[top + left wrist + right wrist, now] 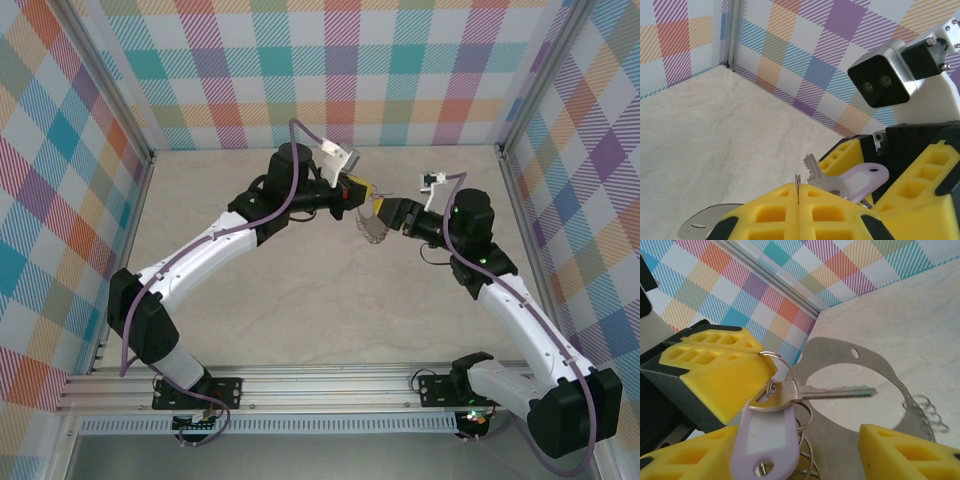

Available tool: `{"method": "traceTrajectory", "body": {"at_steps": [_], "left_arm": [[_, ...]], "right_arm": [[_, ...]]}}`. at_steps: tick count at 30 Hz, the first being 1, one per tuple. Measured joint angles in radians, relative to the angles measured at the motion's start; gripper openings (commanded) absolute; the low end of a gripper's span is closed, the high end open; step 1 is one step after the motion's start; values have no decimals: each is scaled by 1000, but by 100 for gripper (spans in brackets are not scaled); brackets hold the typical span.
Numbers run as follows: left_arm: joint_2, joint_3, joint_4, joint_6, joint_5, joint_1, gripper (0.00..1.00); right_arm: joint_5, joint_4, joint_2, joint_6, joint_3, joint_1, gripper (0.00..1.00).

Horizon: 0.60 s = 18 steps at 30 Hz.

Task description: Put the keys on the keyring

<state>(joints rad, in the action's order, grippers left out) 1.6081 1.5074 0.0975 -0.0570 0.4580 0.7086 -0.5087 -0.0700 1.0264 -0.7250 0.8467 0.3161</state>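
My left gripper (798, 189) is shut on the thin wire of the keyring (798, 180), which pokes up between its yellow pads. In the right wrist view the keyring (772, 356) curves out from those left fingers (715, 365). The keys show as one silver key (810, 392) with a lilac tag (767, 440), hanging at the ring and pointing right. My right gripper (797, 432) is open, its fingers on either side of the tag and several loose rings (810, 450). From above, both grippers (358, 192) (388, 212) meet mid-table.
A flat grey metal plate (840, 352) with a large oval hole hangs behind the key, and a small chain (929, 412) hangs off its right edge. The bundle dangles above the pale table (300, 300). Checkered walls (330, 70) enclose the workspace.
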Motion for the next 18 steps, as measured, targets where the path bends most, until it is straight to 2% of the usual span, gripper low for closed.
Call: {"method": "traceTrajectory", "body": {"at_steps": [8,18], "left_arm": [[0,0,1,1,1,5,0],[0,0,1,5,3,10,0]], "right_arm": [[28,23,-12,25,2,0,63],[27,12,-16,20,22,-15,52]]}}
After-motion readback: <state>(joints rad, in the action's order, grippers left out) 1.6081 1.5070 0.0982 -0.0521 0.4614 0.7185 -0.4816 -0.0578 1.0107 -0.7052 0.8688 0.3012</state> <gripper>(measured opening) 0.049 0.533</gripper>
